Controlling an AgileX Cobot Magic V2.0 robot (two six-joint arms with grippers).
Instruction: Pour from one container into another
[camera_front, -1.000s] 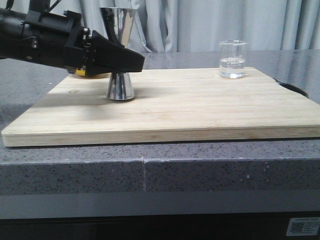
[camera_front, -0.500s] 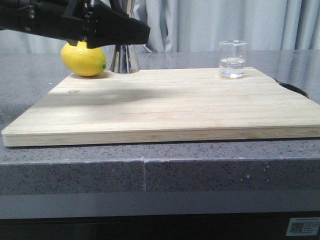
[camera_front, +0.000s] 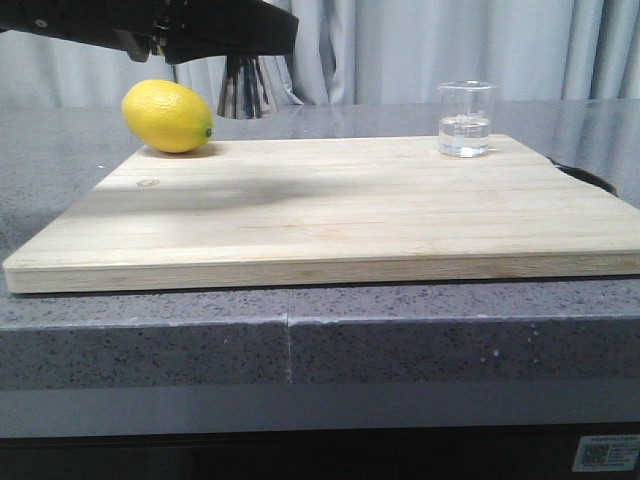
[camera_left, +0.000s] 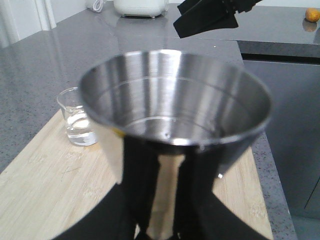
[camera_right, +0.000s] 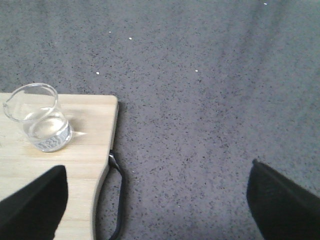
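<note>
**A:** Above the back left part of the wooden board (camera_front: 330, 210), what was seen?

**B:** The steel jigger (camera_front: 245, 88) was held in the air by the left gripper (camera_front: 215, 25). It was clamped between the dark fingers (camera_left: 200, 200), as could be seen in the left wrist view, and its foot was clear of the board. A lemon (camera_front: 167, 116) was lying on the board just beside and below it.

**A:** And how far was the task judged to be?

**B:** It was judged to be at an early stage. The receiving vessel was lifted, but no pouring was done. The glass beaker (camera_front: 466, 118) was standing untouched at the back right of the board, well apart from the jigger, with clear liquid in its lower part. It had to be grasped, brought over the jigger and tilted.

**A:** Was the other arm engaged?

**B:** Nothing was held by the right gripper (camera_right: 157, 200). Its jaws were spread wide, and the beaker was seen near one of its fingertips (camera_right: 32, 205), not between them.

**A:** How was the jigger described?

**B:** A shiny cup with a wide round mouth was shown, upright. Whether it was dry inside could not be told; only reflections were visible on its wall.
</note>
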